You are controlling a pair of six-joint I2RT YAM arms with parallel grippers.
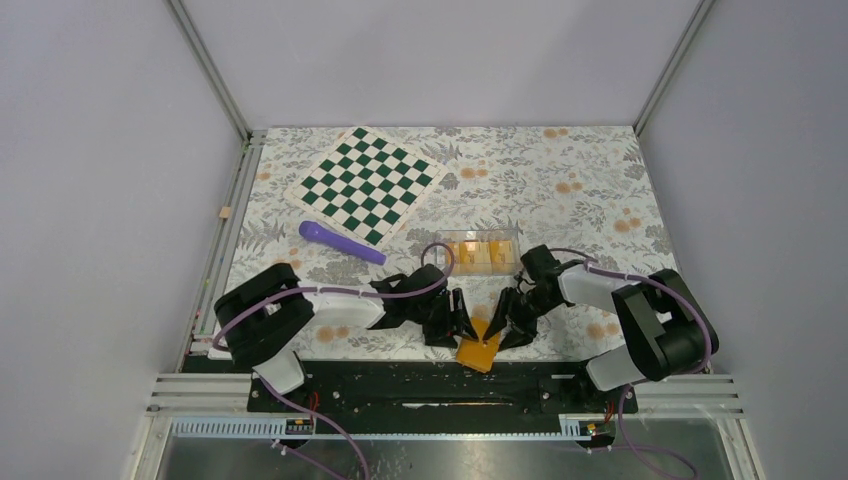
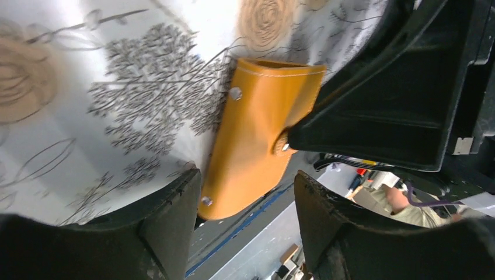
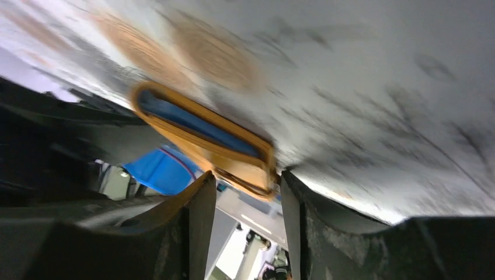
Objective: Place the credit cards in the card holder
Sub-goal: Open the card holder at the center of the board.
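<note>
Card holder lies between both claws, seemingly ungripped.

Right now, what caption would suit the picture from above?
Two robot grippers, left and right, meet over an orange card holder at the near edge of a flowered table.

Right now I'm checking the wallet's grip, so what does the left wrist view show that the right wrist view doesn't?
Only the left wrist view shows the flat orange folding wallet's closed outer face with its metal snaps, and the right claw's dark finger touching it. Only the right wrist view shows the wallet's edge, its blue lining visible between orange layers. Both show it overhanging the floral table's near edge.
</note>
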